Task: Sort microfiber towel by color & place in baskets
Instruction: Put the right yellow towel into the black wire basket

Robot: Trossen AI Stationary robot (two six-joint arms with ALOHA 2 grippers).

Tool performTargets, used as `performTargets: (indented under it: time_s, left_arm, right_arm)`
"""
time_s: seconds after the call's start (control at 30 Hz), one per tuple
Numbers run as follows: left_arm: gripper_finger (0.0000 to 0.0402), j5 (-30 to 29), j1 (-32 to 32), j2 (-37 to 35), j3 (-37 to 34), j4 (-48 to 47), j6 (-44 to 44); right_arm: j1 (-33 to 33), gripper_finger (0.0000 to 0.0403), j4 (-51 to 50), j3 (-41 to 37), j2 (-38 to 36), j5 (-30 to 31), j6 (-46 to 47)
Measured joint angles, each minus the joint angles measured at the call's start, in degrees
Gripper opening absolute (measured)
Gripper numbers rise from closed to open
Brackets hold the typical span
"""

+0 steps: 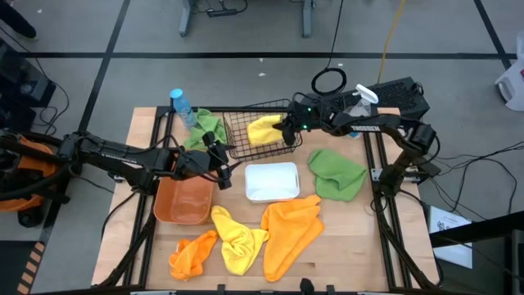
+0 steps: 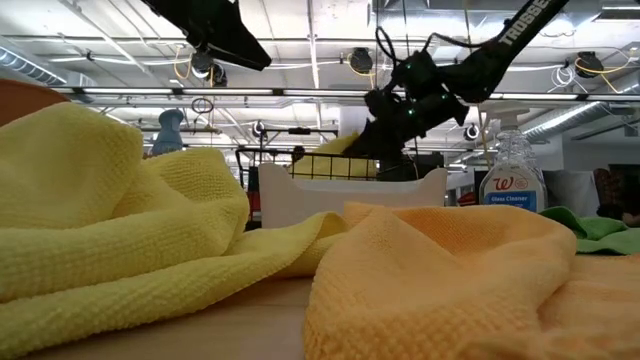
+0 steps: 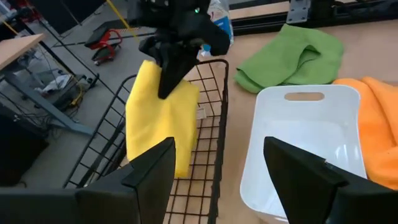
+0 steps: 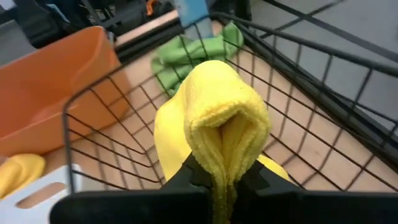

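My right gripper [image 1: 286,129] is shut on a yellow towel [image 1: 266,129] over the black wire-mesh basket [image 1: 246,115]; the towel's lower part hangs down inside the basket [image 3: 152,130]. My left gripper [image 1: 232,170] is open and empty above the gap between the orange tub [image 1: 182,201] and the white bin [image 1: 272,180]. Another yellow towel [image 1: 237,238] and two orange towels [image 1: 291,233] [image 1: 192,254] lie near the table's near edge. Green towels [image 1: 205,129] lie at the right [image 1: 337,172] and left of the basket. My right gripper pinches a bunched fold of the yellow towel [image 4: 224,140] between its two fingers; several layers bulge out past the fingertips. The fingers come from the table's right, slanting down. The towel hangs below the fingers into the basket [image 3: 155,137].
A water bottle [image 1: 184,106] stands at the basket's far left corner. The two arms are close to each other over the table's middle. Towels cover much of the near half of the table.
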Motion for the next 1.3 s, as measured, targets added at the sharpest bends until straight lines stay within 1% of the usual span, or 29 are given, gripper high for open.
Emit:
performTargets:
  time_s: [0.23,0.3,0.4,0.8,0.97,1.2,1.3]
  left_arm:
    - [0.0248,0.0,0.0,0.0,0.0,0.1,-0.4]
    - [0.0248,0.0,0.0,0.0,0.0,0.1,-0.4]
    - [0.0248,0.0,0.0,0.0,0.0,0.1,-0.4]
    - [0.0248,0.0,0.0,0.0,0.0,0.0,-0.4]
    - [0.0248,0.0,0.0,0.0,0.0,-0.1,-0.4]
    - [0.0248,0.0,0.0,0.0,0.0,-0.3,-0.4]
    - [0.0248,0.0,0.0,0.0,0.0,-0.3,-0.4]
  right_arm:
    - [-0.6,0.0018,0.6,0.0,2.4,2.0,0.2]
    - [-0.6,0.0026,0.8,0.0,3.0,2.4,0.2]
    - [-0.6,0.0040,0.8,0.0,3.8,4.7,0.2]
    - [-0.5,0.0088,1.2,0.0,4.5,5.2,0.2]
    - [-0.2,0.0118,1.1,0.0,4.5,6.8,0.2]
    - [0.9,0.0174,0.7,0.0,4.4,11.2,-0.8]
    - [1.1,0.0199,-1.3,0.0,3.3,12.9,-1.9]
